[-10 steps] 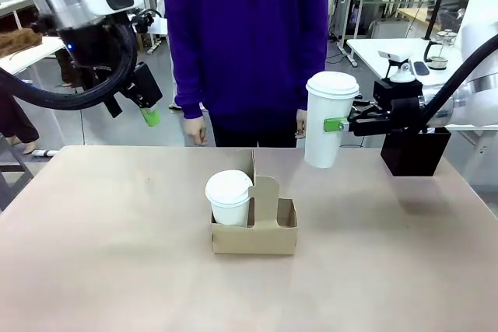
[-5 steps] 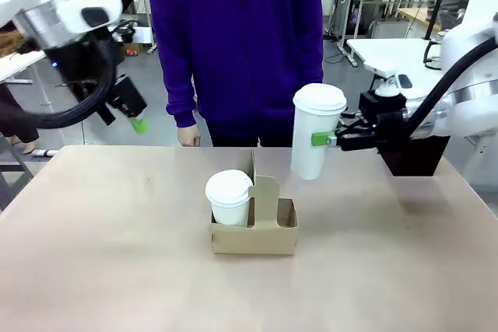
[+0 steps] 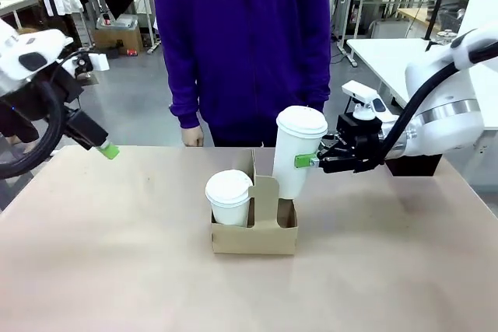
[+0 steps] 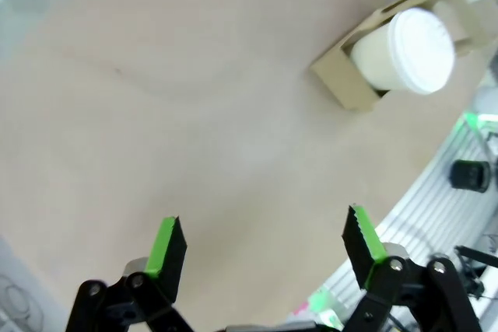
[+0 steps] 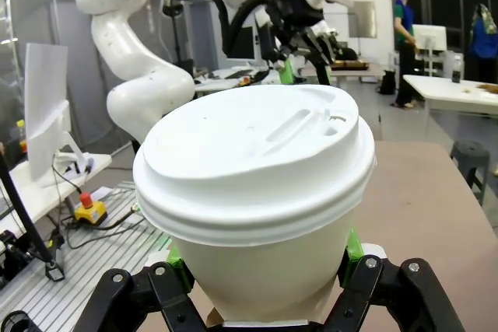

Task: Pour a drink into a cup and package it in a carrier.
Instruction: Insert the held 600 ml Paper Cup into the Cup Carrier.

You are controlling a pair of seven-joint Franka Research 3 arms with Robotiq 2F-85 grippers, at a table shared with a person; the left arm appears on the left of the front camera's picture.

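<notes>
Near the middle of the surface [image 3: 117, 270] stands the carrier [image 3: 254, 232], a low brown cardboard box with an upright handle in its centre. Its left slot already holds a second cup [image 3: 229, 197], white and lidded, which sits upright. The right slot is open. The cup [image 3: 295, 152], tall, white and closed with a white lid, hangs in the air just above this right slot and a little behind it; its bottom edge is close to the carrier's rim, but I cannot tell if it touches. The right pincer [image 3: 306, 161] comes in from the right side and is clenched on the cup's wall, below the lid. In the right wrist view the green pads press on both sides of the cup [image 5: 257, 215].

The left pincer [image 3: 109, 151] is well apart, over the far left edge of the surface, with its jaws released and nothing between them. In the left wrist view the left pincer [image 4: 264, 250] looks down on bare surface, and the carrier [image 4: 366, 75] is far from it.

Around the carrier there is much open room to the left, to the right and in front. A person in a purple top [image 3: 241, 44] stands at the far edge, directly behind the carrier.
</notes>
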